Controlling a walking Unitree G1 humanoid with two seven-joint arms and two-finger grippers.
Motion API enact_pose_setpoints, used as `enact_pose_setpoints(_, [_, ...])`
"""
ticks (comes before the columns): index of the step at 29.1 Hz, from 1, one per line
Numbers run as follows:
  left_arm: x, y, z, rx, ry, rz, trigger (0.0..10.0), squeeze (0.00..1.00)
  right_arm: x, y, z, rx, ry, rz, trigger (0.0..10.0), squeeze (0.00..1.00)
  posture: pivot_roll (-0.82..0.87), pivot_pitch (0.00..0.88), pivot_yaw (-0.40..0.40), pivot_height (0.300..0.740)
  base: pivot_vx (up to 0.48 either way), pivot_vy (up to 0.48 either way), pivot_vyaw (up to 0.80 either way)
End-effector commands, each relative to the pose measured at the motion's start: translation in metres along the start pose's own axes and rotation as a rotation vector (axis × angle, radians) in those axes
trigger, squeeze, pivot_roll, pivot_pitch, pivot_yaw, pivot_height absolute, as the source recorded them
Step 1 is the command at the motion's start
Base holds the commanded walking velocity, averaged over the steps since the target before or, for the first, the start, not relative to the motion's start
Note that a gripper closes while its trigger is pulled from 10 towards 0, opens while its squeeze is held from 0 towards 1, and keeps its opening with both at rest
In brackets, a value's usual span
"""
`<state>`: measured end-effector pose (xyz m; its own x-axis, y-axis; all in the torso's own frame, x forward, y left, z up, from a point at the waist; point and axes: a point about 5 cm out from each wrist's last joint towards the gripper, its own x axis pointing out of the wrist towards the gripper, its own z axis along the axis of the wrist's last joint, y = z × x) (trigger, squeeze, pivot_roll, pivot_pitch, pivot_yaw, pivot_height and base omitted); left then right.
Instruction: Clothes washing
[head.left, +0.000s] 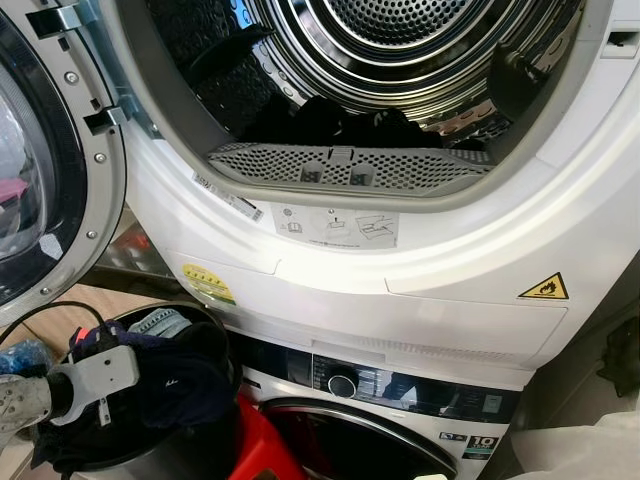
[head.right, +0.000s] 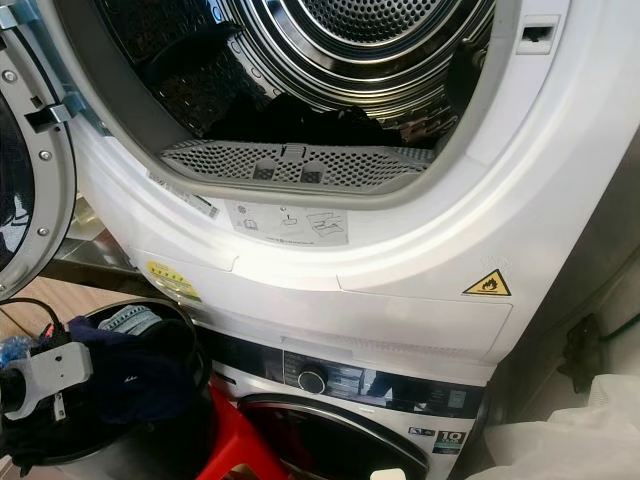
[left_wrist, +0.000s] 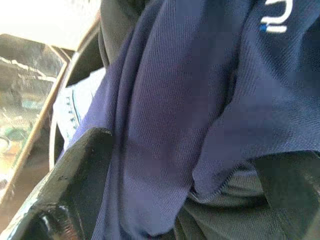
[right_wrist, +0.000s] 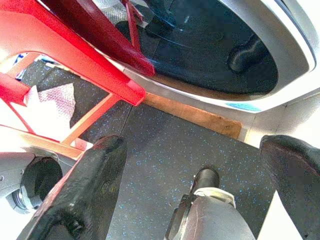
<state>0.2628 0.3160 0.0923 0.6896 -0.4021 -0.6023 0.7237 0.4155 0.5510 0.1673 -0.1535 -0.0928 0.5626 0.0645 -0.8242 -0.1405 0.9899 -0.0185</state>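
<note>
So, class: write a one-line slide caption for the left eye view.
Left gripper reaches into a black bucket of navy clothing below the open dryer drum.

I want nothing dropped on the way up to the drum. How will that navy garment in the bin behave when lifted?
The navy garment is folded and creased against the left gripper, so it is probably floppy and will likely hang and trail. It looks thin, so probably light. It overlies other clothes in the black bin, so it may drag one along.

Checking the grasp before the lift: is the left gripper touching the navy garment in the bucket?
Touching. In the left wrist view the navy garment drapes directly over the left gripper's finger, no gap between.
</note>
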Motion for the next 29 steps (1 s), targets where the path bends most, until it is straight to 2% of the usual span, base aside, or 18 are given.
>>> enact_pose_setpoints(1, [-0.011, 0.004, -0.01, -0.032, 0.042, 0.014, 10.0, 0.0, 0.0, 0.004, -0.002, -0.008, 0.008, 0.013, 10.0, 0.0, 0.03, 0.018, 0.114, 0.74, 0.0, 0.0, 0.0])
enact_pose_setpoints(5, [-0.011, 0.003, -0.016, -0.124, 0.04, 0.025, 10.0, 0.0, 0.0, 0.003, -0.002, -0.008, 0.007, 0.013, 10.0, 0.0, 0.03, 0.019, 0.11, 0.74, 0.0, 0.0, 0.0])
enact_pose_setpoints(8, [-0.009, 0.001, -0.018, -0.137, 0.048, 0.024, 10.0, 0.0, 0.0, 0.002, -0.003, -0.01, 0.007, 0.012, 10.0, 0.0, 0.02, 0.02, 0.107, 0.74, 0.0, 0.0, 0.0])
enact_pose_setpoints(12, [-0.007, -0.001, -0.019, -0.115, 0.061, 0.02, 10.0, 0.0, -0.001, -0.001, -0.004, -0.011, 0.009, 0.006, 10.0, 0.0, 0.02, 0.021, 0.101, 0.74, 0.0, 0.0, 0.0])
enact_pose_setpoints(16, [-0.006, 0.008, -0.015, -0.07, 0.054, 0.075, 10.0, 0.0, -0.002, -0.003, -0.006, -0.015, 0.014, 0.0, 10.0, 0.0, 0.01, 0.019, 0.096, 0.74, 0.0, 0.0, 0.0])
enact_pose_setpoints(22, [-0.005, 0.015, -0.009, 0.003, 0.049, 0.088, 10.0, 0.0, -0.002, -0.005, -0.007, -0.023, 0.018, -0.005, 10.0, 0.0, 0.0, 0.01, 0.09, 0.74, 0.0, 0.0, 0.0])
enact_pose_setpoints(26, [-0.002, 0.013, -0.009, 0.032, 0.065, 0.057, 10.0, 0.0, -0.002, -0.006, -0.008, -0.031, 0.018, -0.002, 10.0, 0.0, 0.0, 0.001, 0.083, 0.74, 0.0, 0.0, 0.0])
enact_pose_setpoints(29, [0.003, 0.01, -0.009, 0.02, 0.064, 0.046, 10.0, 0.0, -0.002, -0.007, -0.008, -0.037, 0.017, -0.001, 10.0, 0.0, -0.01, 0.0, 0.073, 0.74, 0.0, 0.0, 0.0])
